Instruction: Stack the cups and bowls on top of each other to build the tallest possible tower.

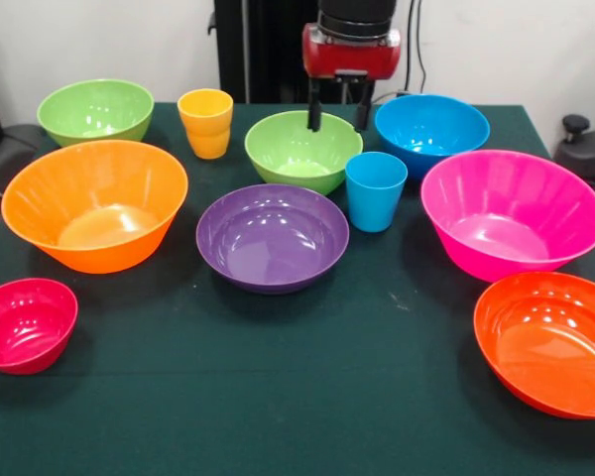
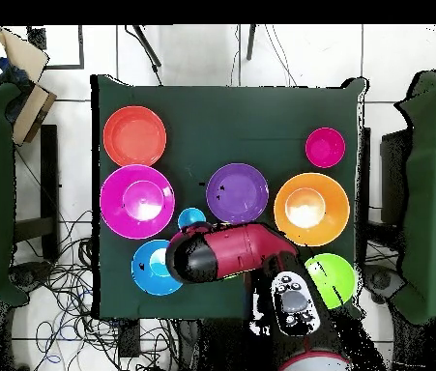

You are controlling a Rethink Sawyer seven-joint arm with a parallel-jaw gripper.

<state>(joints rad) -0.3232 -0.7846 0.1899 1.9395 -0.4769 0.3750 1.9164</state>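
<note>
Nothing is stacked yet: every piece sits apart on your counter [image 1: 278,397]. Nearest in the front view are the crimson bowl [image 1: 25,323] lower left and red-orange bowl [image 1: 547,342] lower right; mid-frame, the purple bowl [image 1: 272,236] and blue cup [image 1: 375,190]. Farther up, the gripper [image 1: 338,107] hangs, jaws released and empty, over the green bowl [image 1: 296,150], likely your first pick.

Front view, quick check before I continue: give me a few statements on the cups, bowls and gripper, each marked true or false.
1. The gripper hangs open above the glossy green plastic bowl at the table's middle. True.
2. The plain light blue plastic cup sits inside the glossy purple plastic bowl. False: it stands on the cloth beside it.
3. The stepped yellow-orange plastic cup stands upright. True.
4. A tower is already started. False: every bowl and cup sits singly.
</note>
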